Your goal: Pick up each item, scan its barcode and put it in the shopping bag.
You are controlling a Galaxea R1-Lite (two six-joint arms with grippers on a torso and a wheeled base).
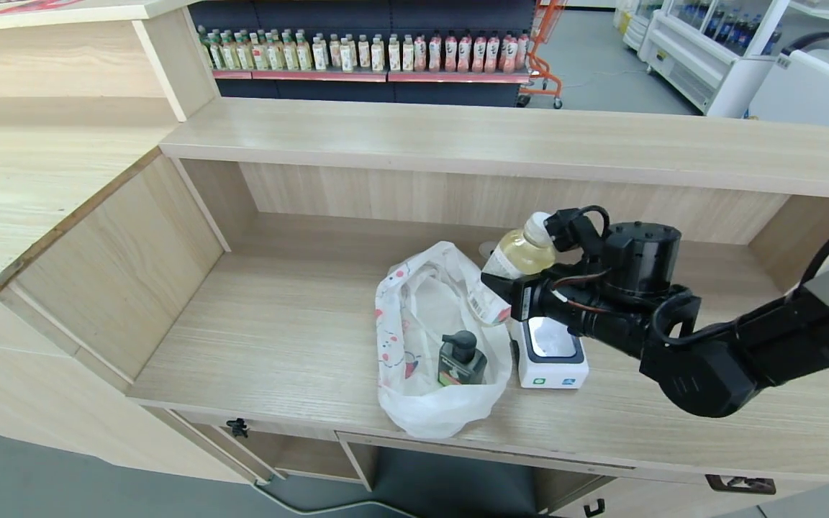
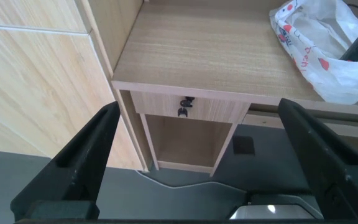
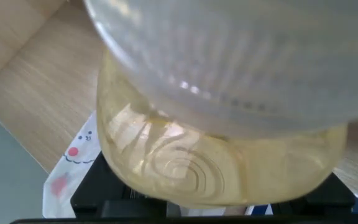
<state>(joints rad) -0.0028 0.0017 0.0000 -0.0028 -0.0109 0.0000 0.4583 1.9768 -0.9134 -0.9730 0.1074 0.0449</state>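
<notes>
A clear bottle of yellowish drink [image 1: 524, 256] with a white cap hangs tilted above the white barcode scanner [image 1: 551, 354], and my right gripper [image 1: 506, 291] is shut on its labelled lower body. Up close, the bottle [image 3: 216, 168] and its cap [image 3: 229, 56] loom large. Just left of the scanner lies the white shopping bag [image 1: 414, 324], mouth open, with a dark pump bottle [image 1: 462, 359] inside. My left gripper [image 2: 197, 162] stands open higher than the counter top, out in front of its edge, nothing between its fingers [image 2: 79, 162]. The bag [image 2: 328, 56] shows at its far corner.
The wooden counter [image 1: 278, 324] has a raised back ledge [image 1: 501, 140] and a slanted side wall [image 1: 141, 252] on the left. Bare counter lies left of the bag. A small key [image 2: 184, 107] hangs from the drawer front under the counter edge.
</notes>
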